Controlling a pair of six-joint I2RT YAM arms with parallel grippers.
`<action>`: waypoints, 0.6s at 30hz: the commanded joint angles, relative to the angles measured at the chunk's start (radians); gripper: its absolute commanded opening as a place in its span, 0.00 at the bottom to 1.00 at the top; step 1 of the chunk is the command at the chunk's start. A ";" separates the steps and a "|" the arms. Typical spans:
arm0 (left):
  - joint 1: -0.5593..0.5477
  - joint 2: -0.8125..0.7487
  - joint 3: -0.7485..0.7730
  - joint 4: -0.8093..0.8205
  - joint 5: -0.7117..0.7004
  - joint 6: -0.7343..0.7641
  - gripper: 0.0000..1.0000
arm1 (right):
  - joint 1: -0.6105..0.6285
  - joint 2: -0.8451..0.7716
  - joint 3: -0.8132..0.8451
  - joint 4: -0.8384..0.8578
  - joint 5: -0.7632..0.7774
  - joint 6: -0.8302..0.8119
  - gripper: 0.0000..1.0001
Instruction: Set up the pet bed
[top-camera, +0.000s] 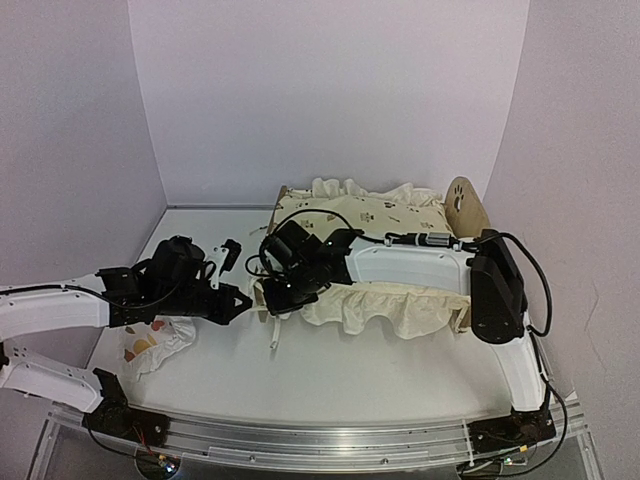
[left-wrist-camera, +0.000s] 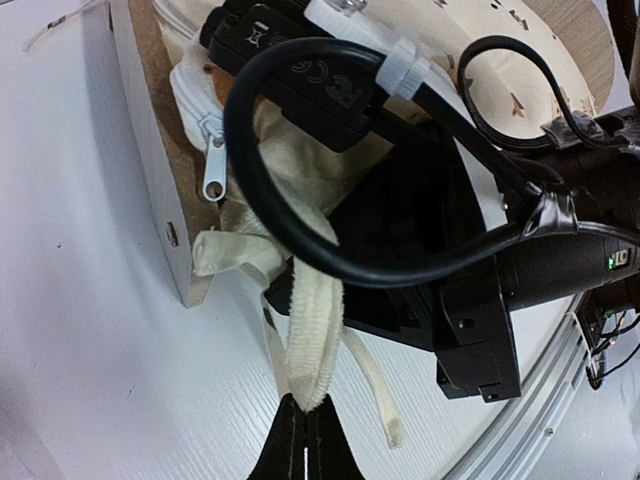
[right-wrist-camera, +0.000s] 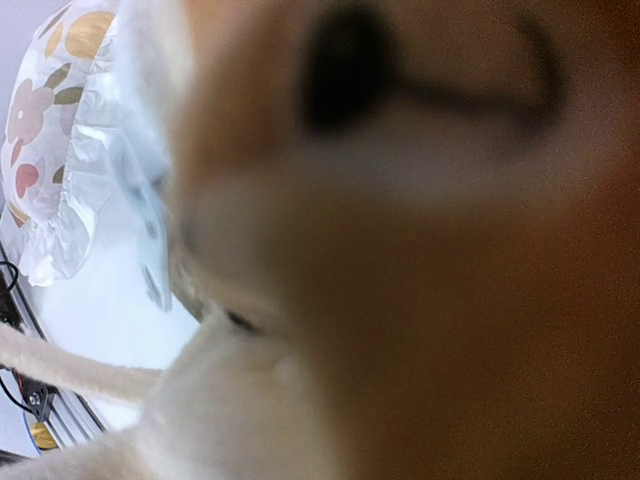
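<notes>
While the left tool pinches a cream tie near a CE-marked plug, right tool is clenched.

The near strip of the table is open from the pillow across to the right arm's base. The right arm bars the front of the pet bed and the cushion covers its top. The left gripper and right gripper crowd its left end, where a tie runs from the cushion to the left gripper.

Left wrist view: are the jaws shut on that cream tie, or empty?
Shut on the cream tie. On the left gripper the jaws meet with no gap, and the tie's end runs into their tips.
</notes>
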 joint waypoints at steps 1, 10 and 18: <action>-0.002 0.036 0.055 0.022 0.092 0.032 0.01 | -0.031 0.032 0.024 -0.044 0.022 -0.055 0.00; -0.002 0.148 0.029 0.079 0.154 0.022 0.10 | -0.029 -0.054 -0.183 0.255 -0.075 -0.203 0.00; -0.002 0.102 0.009 0.083 0.136 0.012 0.36 | -0.028 -0.095 -0.316 0.456 -0.124 -0.254 0.00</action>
